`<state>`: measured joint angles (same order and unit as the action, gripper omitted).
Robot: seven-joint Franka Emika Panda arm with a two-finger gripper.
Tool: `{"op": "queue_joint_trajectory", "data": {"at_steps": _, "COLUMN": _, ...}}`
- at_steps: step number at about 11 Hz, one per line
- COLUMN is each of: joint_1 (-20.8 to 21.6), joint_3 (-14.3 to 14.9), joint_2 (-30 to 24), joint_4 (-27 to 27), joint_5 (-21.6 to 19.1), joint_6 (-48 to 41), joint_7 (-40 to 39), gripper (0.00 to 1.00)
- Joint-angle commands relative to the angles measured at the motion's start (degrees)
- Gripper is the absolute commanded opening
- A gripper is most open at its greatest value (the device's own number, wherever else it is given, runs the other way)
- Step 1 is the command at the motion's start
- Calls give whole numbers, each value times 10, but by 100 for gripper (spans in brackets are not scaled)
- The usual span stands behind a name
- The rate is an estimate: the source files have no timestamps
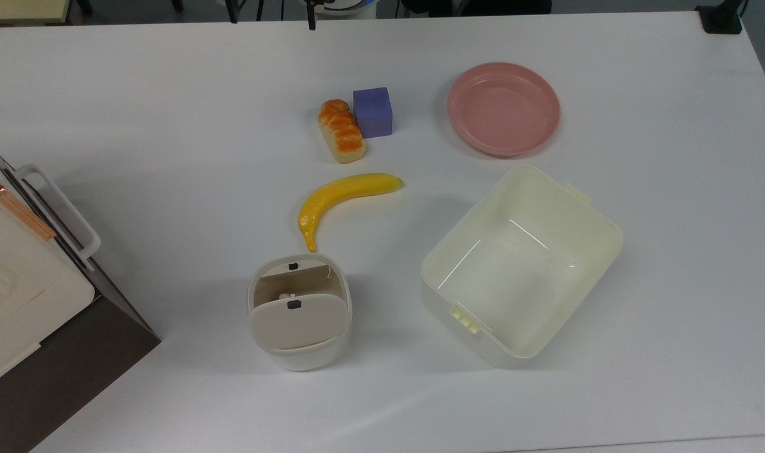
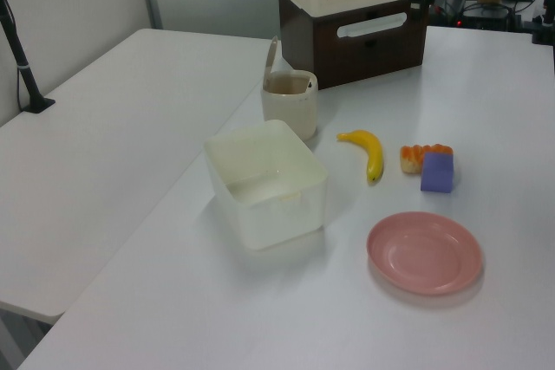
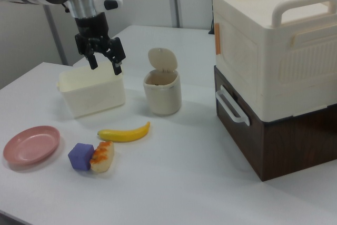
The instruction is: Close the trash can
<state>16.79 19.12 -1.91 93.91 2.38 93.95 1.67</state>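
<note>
Trash can: we see the small white trash can [image 1: 299,311] standing on the white table [image 1: 168,126], in the top view's lower middle, just below the banana's stem end and apart from it.
Lid: its beige lid [image 3: 161,59] stands raised, hinged at one side, so the mouth is open; in the top view we see a small dark button [image 1: 293,304] on it.
Gripper: in the right view we see the gripper [image 3: 105,65] hanging high above the table, to the right view's left of the trash can and apart from it.
Jaws: we see the two fingers spread, with nothing between them.
Tub: the cream tub [image 1: 521,264] sits empty to the top view's right of the trash can, well apart from it.
Banana: the yellow banana [image 1: 343,196] lies between the trash can and the bread.
Bread and block: the bread roll [image 1: 341,131] touches the purple block [image 1: 373,112] beside it.
Plate: the pink plate [image 1: 503,108] lies empty, near the tub's far edge in the top view.
Boxes: in the right view we see a cream box with handles [image 3: 274,40] stacked on a dark brown box [image 3: 274,135], to the right view's right of the trash can.
</note>
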Motion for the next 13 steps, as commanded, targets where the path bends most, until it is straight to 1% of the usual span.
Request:
{"op": "queue_joint_trajectory", "data": {"at_steps": 1, "joint_1": 10, "joint_3": -1, "joint_2": -3, "joint_4": -5, "joint_5": -10, "joint_6": -14, "joint_7": -12, "gripper": 100}}
{"op": "queue_joint_trajectory", "data": {"at_steps": 4, "joint_1": 10, "joint_3": -1, "joint_2": -1, "joint_4": -5, "joint_5": -11, "joint_6": -15, "joint_7": -26, "gripper": 100}}
{"op": "queue_joint_trajectory", "data": {"at_steps": 5, "joint_1": 10, "joint_3": -1, "joint_2": -2, "joint_4": -5, "joint_5": -21, "joint_6": -18, "joint_7": -37, "gripper": 100}}
{"op": "queue_joint_trajectory", "data": {"at_steps": 13, "joint_1": 11, "joint_3": -1, "joint_2": 0, "joint_4": -6, "joint_5": -23, "joint_6": -14, "joint_7": -31, "gripper": 100}}
